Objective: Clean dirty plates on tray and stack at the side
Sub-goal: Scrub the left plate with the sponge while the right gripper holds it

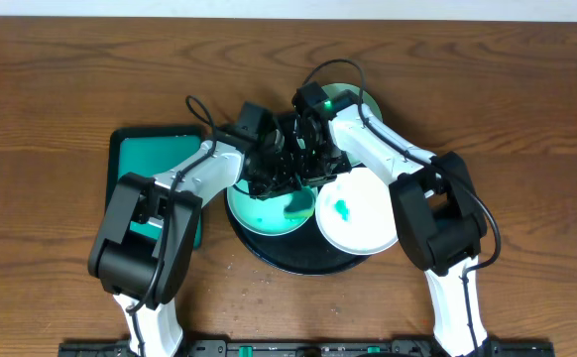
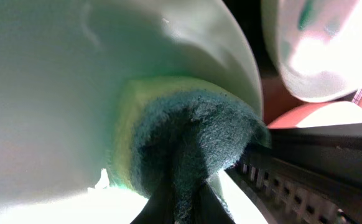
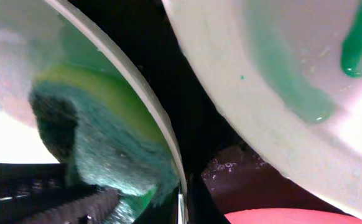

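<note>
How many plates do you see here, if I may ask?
3: a mint plate on the black tray's left, against the sponge; a white plate on its right; a third plate at the far side, largely hidden under the right arm.

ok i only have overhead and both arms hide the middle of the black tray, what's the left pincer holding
observer: a sponge, green scouring pad on a yellow layer, pinched in the left pincer.
operator: is it on a plate
observer: yes, the left wrist view shows it pressed against the pale face of the left plate.
operator: and the right plate, just that one green blob on it
observer: yes, just that one shows; in the right wrist view it's the far plate that has a broad paler green streak beside a darker blob.
</note>
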You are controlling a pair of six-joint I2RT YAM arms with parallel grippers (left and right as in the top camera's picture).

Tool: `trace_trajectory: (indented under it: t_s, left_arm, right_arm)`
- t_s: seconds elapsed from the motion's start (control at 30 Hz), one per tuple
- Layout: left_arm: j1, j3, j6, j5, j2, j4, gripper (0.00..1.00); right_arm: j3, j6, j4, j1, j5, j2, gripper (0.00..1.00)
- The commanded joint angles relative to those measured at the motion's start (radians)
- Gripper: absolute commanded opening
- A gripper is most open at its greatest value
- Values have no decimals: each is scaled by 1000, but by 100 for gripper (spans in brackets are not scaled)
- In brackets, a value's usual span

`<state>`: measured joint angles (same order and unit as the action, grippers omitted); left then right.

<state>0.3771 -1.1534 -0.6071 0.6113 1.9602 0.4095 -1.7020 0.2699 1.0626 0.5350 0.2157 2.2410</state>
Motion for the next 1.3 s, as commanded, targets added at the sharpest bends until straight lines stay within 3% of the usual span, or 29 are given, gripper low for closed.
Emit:
trace_trajectory:
  t_s: [0.0, 0.5, 0.8, 0.93, 1.07, 1.13, 1.27]
  left_arm:
    - [-54, 25, -31, -497, 52, 80, 7]
    - [-76, 21, -30, -926, -56, 227, 7]
    - [-75, 21, -15, -1023, -138, 311, 7]
    - [-72, 22, 32, -865, -137, 391, 7]
    - [-65, 22, 223, -404, -137, 397, 7]
    - [-54, 22, 267, -274, -137, 394, 7]
    - [-24, 22, 292, -137, -137, 366, 7]
  right_arm:
    - [3, -4, 7, 37, 73, 16, 2]
    - [3, -1, 3, 37, 73, 16, 2]
    - [3, -1, 3, 37, 73, 16, 2]
    - [3, -1, 4, 37, 72, 16, 2]
    - [3, -1, 3, 37, 72, 16, 2]
    - [3, -1, 4, 37, 73, 16, 2]
    - [3, -1, 5, 37, 73, 16, 2]
